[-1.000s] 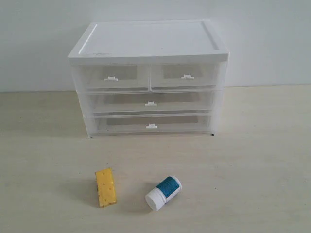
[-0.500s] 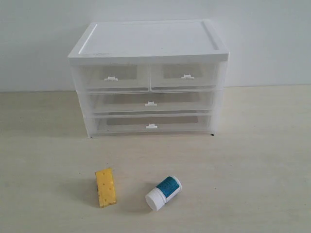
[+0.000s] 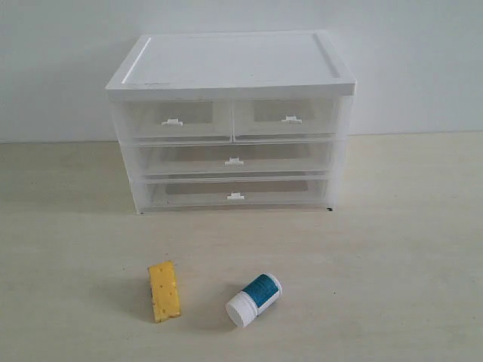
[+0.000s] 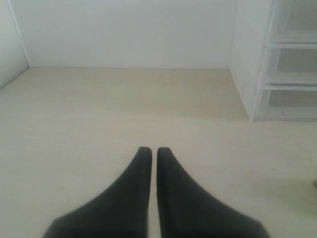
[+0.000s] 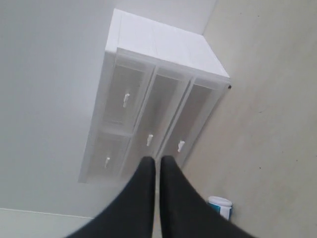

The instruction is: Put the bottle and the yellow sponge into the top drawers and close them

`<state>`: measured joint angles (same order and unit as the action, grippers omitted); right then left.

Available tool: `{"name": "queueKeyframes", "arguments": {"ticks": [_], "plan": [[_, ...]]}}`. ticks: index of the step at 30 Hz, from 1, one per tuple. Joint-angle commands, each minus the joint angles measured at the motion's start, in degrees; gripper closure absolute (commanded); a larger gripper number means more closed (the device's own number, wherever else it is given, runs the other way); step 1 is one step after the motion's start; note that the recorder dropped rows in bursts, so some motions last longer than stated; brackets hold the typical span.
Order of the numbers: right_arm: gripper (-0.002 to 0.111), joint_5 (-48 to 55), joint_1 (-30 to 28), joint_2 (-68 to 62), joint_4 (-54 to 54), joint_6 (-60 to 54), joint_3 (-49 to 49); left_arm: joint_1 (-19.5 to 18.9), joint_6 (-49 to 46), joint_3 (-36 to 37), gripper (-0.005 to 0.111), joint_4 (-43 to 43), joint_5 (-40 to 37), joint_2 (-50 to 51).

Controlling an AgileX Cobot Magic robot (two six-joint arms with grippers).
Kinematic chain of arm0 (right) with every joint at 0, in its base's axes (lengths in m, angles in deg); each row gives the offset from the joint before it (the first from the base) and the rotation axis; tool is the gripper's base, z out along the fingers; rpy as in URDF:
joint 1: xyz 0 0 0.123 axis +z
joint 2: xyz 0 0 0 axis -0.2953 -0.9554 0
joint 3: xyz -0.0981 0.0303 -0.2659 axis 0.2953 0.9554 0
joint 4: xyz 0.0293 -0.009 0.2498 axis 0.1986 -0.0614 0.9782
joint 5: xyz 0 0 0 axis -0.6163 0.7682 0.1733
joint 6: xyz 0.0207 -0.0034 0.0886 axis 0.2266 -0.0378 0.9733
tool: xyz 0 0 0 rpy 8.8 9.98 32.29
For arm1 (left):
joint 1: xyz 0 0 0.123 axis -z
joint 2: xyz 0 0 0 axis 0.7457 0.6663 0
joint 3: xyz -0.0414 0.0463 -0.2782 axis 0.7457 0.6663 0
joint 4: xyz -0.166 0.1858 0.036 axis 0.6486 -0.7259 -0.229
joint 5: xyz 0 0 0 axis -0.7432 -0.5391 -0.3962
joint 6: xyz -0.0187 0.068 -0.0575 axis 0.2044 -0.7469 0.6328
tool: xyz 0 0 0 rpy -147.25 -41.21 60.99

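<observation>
The bottle (image 3: 253, 299) lies on its side on the table (image 3: 392, 249), cap toward the front edge. The yellow sponge (image 3: 164, 290) lies flat just beside it, the two close but apart. Over the last second nothing has shifted: both objects sit exactly where they were, and the cabinet (image 3: 230, 64) looks the same. I judge the task has not started, with nothing picked up and no drawer opened.

From the right gripper (image 5: 157, 159), the bottle (image 5: 219, 206) is near and off to one side of the fingertips, not between them. The cabinet's front is farther out ahead of it. The fingers are fully shut, and they hold nothing.

The left gripper (image 4: 149, 151) looks almost the same, its fingers nearly touching and empty. Bare table stretches ahead of it, and the cabinet's side stands ahead and off to one side. I cannot clearly make out the sponge from that wrist. Neither gripper is in the exterior view, so both are well back from the objects.

The top drawers (image 3: 175, 121) are both pushed fully in, their white tab handles (image 3: 291, 119) flush with the front. Through the translucent plastic I see nothing inside either one, though the fronts are cloudy. The two full-width drawers (image 3: 234, 160) below are also closed and look empty.

A drawer has to come open before either object has anywhere to go. Those small tabs will need a careful pinch.
</observation>
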<state>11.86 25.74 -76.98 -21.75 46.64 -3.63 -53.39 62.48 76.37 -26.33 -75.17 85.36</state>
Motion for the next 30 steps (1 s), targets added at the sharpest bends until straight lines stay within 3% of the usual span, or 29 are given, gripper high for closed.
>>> {"name": "queueKeyframes", "arguments": {"ticks": [1,26,30], "plan": [[0.108,-3.3,0.0,0.3,-0.2,-0.2,0.0,-0.2,0.0,0.2,0.103,-0.1,0.2,-0.2],[0.108,-9.8,0.0,0.3,-0.2,-0.2,0.0,-0.2,-0.7,0.2,0.103,-0.3,0.2,-0.2],[0.108,-11.4,0.0,0.3,-0.2,-3.4,0.0,-0.2,0.0,0.2,0.103,1.4,6.1,-0.2]]}}
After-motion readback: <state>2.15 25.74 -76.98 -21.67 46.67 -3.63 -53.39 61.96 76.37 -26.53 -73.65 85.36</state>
